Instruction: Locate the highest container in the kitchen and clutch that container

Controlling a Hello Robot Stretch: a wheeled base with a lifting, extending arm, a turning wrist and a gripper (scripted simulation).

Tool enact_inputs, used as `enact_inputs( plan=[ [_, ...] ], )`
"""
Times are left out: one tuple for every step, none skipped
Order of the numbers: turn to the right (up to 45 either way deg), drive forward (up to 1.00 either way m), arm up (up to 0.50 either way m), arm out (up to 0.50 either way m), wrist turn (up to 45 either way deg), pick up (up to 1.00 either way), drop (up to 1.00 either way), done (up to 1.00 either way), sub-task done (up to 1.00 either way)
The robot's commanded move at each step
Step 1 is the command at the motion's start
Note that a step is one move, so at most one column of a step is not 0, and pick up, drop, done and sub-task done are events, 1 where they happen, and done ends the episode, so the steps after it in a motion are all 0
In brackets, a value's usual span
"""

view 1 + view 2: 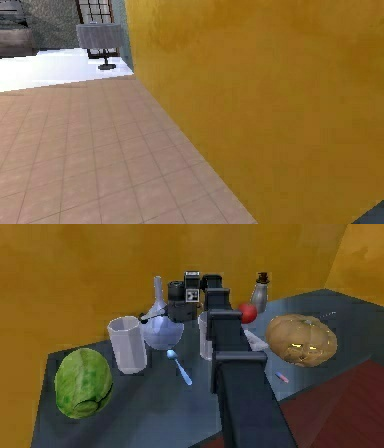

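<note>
Glass flask (161,332) at our gripper (170,307) looks tallest, so we should centre on its neck; whether the gripper holds anything, we cannot tell.

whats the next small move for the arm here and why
Probably ease the claw a touch toward the arm side view's left, onto the glass vase. Its thin neck rises above the white cup beside it, so it looks the tallest container on the counter, and the claw sits right by it. Whether it holds anything, I cannot tell.
</note>
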Motion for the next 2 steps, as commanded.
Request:
enact_inputs(
  plan=[
    [0.0, 0.0, 0.0, 0.0, 0.0, 1.0, 0.0, 0.0, 0.0],
    [0.0, 0.0, 0.0, 0.0, 0.0, 0.0, 0.0, 1.0, 0.0]
  ],
)
